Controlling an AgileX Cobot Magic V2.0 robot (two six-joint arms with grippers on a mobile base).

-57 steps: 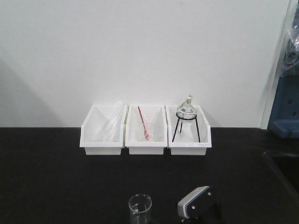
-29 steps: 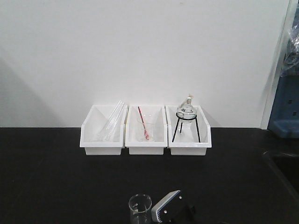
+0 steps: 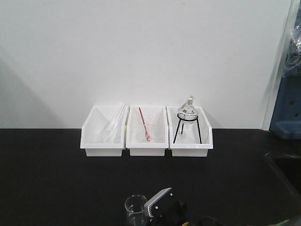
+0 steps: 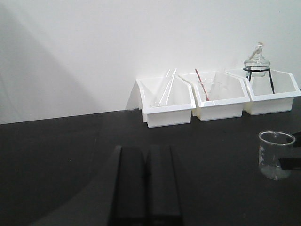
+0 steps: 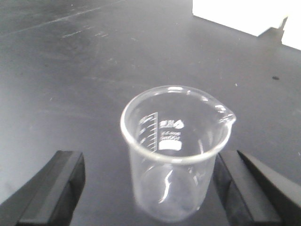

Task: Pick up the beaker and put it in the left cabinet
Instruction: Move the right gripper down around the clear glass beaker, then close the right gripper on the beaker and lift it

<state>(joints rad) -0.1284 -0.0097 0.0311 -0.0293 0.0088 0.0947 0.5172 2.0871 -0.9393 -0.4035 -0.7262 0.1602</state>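
The right gripper [image 5: 148, 193] is open, one black finger on each side of the small clear glass beaker [image 5: 175, 150]. The beaker stands upright on the near part of the black table [image 5: 70, 70]. If the fingers close crooked, I think the smooth glass could tip or slip out. It is empty, with white marks and a little spout. The left gripper [image 4: 146, 188] has its fingers together, holding nothing. Far back sit three white plastic bins [image 4: 221, 110].

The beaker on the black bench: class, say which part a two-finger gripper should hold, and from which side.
Hold the beaker by its straight wall below the rolled rim, coming in level like the open right gripper, a finger on each flank. It stands upright; its parallel walls probably suit a side pinch, and the spout makes the rim uneven.
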